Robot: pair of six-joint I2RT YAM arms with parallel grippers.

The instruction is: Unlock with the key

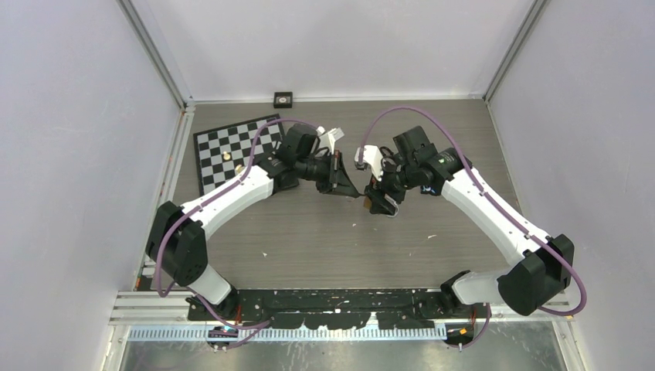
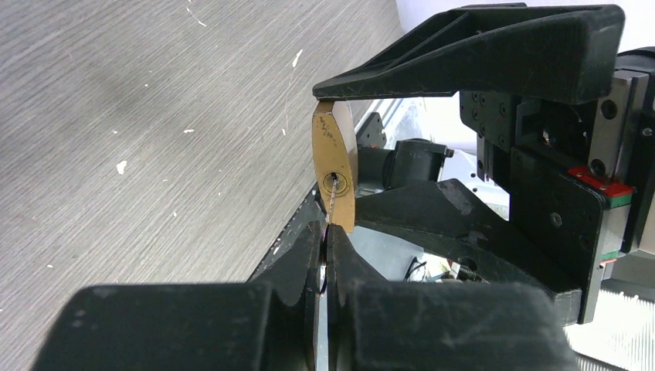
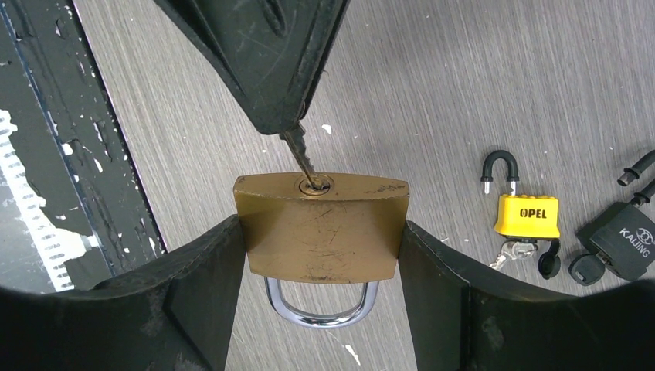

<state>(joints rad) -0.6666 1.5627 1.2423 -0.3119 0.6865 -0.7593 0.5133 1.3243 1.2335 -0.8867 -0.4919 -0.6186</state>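
The right gripper [image 3: 320, 246] is clenched on the brass padlock [image 3: 320, 228], one finger pressed to each narrow side of the body; the padlock hangs clear of the table [image 3: 432, 93], keyhole end turned towards the left gripper [image 2: 324, 236], chrome shackle [image 3: 320, 309] on the far side from it; both legs of the shackle run into the body. The left gripper is clamped tight on the key [image 3: 298, 151], its two fingertips pinched together over the key's head; the blade reaches slantwise into the padlock's keyhole; how deep it sits I cannot tell. Seen from above, the padlock is at mid-table, between the two wrists. On the table beyond the padlock, to its right in the right wrist view, lies a yellow lock [image 3: 527, 215] with its black shackle raised out of the body and a bunch of keys [image 3: 514, 249] touching its lower edge; just past that lies a black lock [image 3: 624, 243]. Well apart from the padlock, behind the left arm, lies a checkerboard [image 1: 232, 151].
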